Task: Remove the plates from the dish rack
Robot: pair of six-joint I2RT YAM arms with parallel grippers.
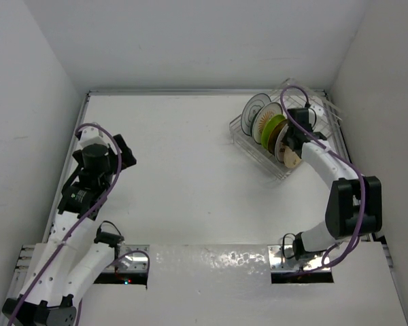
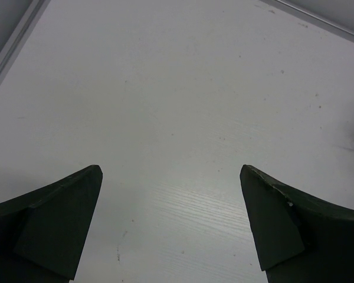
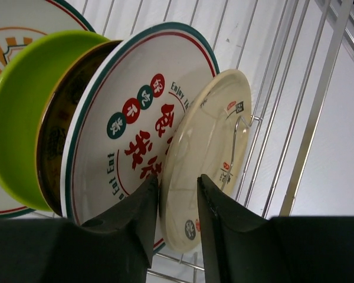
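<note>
The dish rack (image 1: 257,151), wire in a clear frame (image 3: 310,112), stands at the table's back right with several plates on edge. In the right wrist view, front to back, they are a small cream plate (image 3: 209,132), a white plate with red characters (image 3: 130,100), a brown plate (image 3: 56,141), a lime green one (image 3: 15,124) and a white one with orange rays (image 3: 12,26). My right gripper (image 3: 178,180) straddles the cream plate's lower rim, jaws mostly closed, one finger behind it and one in front. My left gripper (image 2: 170,171) hangs open over bare table at the left (image 1: 124,153).
White walls close in the table on the left, back and right; the rack (image 3: 259,194) sits close to the right wall. A metal strip (image 1: 211,261) with the arm bases runs along the near edge.
</note>
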